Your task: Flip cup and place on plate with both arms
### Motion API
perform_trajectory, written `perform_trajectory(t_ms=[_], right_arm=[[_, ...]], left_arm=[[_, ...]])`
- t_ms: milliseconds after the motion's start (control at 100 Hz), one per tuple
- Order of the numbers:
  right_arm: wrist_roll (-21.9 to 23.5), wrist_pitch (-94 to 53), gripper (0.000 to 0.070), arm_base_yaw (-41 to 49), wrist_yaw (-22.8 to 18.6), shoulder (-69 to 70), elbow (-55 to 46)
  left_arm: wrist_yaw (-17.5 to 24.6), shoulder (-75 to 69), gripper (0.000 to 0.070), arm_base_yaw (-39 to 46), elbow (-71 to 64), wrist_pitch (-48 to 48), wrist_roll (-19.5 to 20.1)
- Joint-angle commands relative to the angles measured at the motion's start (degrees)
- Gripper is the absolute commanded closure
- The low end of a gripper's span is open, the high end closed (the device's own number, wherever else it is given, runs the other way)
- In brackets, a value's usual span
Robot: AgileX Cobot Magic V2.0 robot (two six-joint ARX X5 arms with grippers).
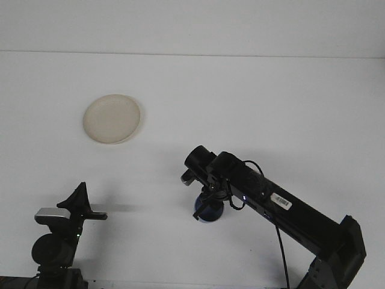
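White surface [252, 102] under a pale back wall, with a cream plate [112, 118] lying bare at upper left. Right claw [207, 201] down at centre, angled in from the lower right and pinching a blue cup [209, 212] that sits on the surface well apart from the plate. Left claw [77, 205] parked at lower left, one dark finger pointing up; spread or pressed together, cannot tell.

Right arm [271, 201] reaches left, wrist down; left arm [60, 232] sits low
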Motion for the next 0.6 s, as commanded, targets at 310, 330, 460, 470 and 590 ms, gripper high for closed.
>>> perform_trajectory(t_ms=[310,330,460,470,590], right_arm=[[-0.70,-0.70,0.0342,0.57,-0.26,2.60,2.05],[-0.81,-0.98,0.0340,0.48,-0.28,2.60,2.40],[-1.25,-2.89,0.0340,0.35,-0.55,2.10,6.08],[-1.31,-2.99,0.0340,0.35,-0.55,2.01,6.43],[-1.53,-2.64,0.0340,0.35,-0.68,-0.17,10.36]], left_arm=[[-0.17,-0.09,0.0687,0.11,-1.09,0.57,0.26],[-0.17,-0.09,0.0687,0.11,-1.09,0.57,0.26],[-0.17,-0.09,0.0687,0.11,-1.09,0.57,0.26],[-0.17,-0.09,0.0687,0.11,-1.09,0.59,0.24],[-0.17,-0.09,0.0687,0.11,-1.09,0.61,0.24]])
